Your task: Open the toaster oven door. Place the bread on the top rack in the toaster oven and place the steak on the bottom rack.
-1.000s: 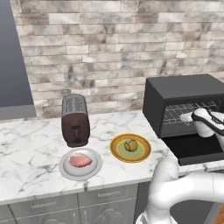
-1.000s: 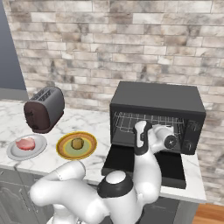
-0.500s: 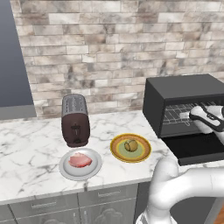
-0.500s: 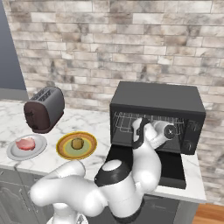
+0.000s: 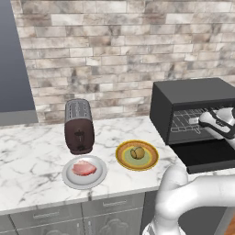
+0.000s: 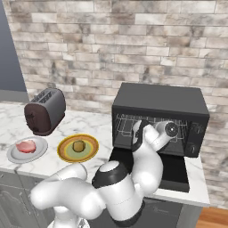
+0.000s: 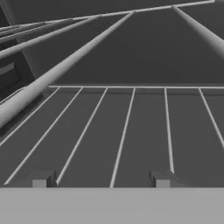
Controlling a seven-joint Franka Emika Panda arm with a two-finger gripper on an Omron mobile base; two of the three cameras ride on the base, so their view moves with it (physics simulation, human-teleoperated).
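From the left base view, my jaws (image 5: pixel 196 120) sit at the mouth of the toaster oven (image 5: pixel 193 103), level with the wire racks. The door (image 5: pixel 209 155) already lies folded down flat in front. On the tabletop (image 5: pixel 27 160) the bread (image 5: pixel 136 152) rests on a yellow-rimmed green plate (image 5: pixel 137 155), and the steak (image 5: pixel 84 168) lies on a grey plate (image 5: pixel 84 172) just in front of a brown toaster (image 5: pixel 78 126). Both are well apart from me.

From the right base view, my hand reaches across the open door into the oven cavity, with the top rack (image 6: pixel 153 121) and the bottom rack (image 6: pixel 151 141) beyond it.

From the hand view, my 2 fingertips (image 7: pixel 42 179) stand apart with nothing between them, looking along a wire rack (image 7: pixel 127 131); I cannot tell for sure which of the 2 it is.

I judge the door step done, so sliding the wire rack out toward me comes next. To do it well I should close my jaws on the rack's front wire, then pull it straight back out, clear of the door edge.
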